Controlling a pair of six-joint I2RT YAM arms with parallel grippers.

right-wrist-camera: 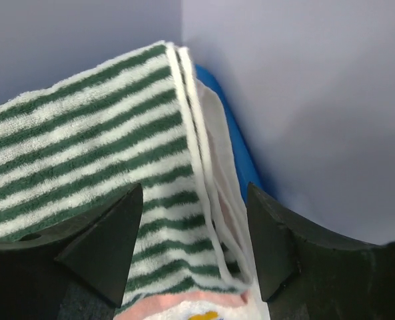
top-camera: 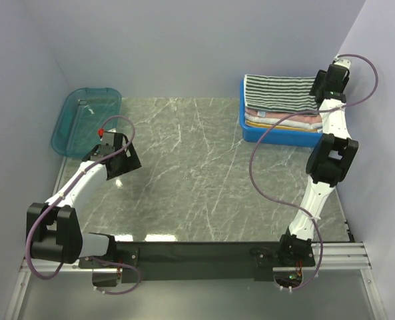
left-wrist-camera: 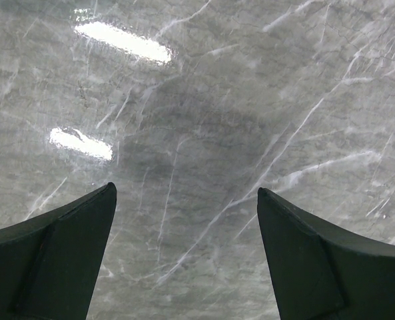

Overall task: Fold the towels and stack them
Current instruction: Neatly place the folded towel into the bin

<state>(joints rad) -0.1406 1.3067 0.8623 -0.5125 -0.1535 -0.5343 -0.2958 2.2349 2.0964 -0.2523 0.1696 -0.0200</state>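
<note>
A stack of folded towels sits in a blue bin (top-camera: 277, 137) at the back right. The dark-and-white striped towel (top-camera: 277, 92) lies on top, also in the right wrist view (right-wrist-camera: 84, 167). A salmon pink towel (top-camera: 287, 119) and a yellow-and-white striped one (top-camera: 284, 125) show as layers below it. A white towel edge (right-wrist-camera: 214, 173) shows under the striped one. My right gripper (top-camera: 322, 87) is open over the stack's right end, its fingers (right-wrist-camera: 110, 240) astride the striped towel's corner. My left gripper (top-camera: 120, 175) is open and empty above bare table (left-wrist-camera: 197, 133).
A teal plastic tray (top-camera: 85, 119) stands at the back left beside the left wall. The blue bin edge (right-wrist-camera: 227, 127) lies close to the right wall. The marble tabletop (top-camera: 190, 173) spans the middle. A black rail runs along the near edge.
</note>
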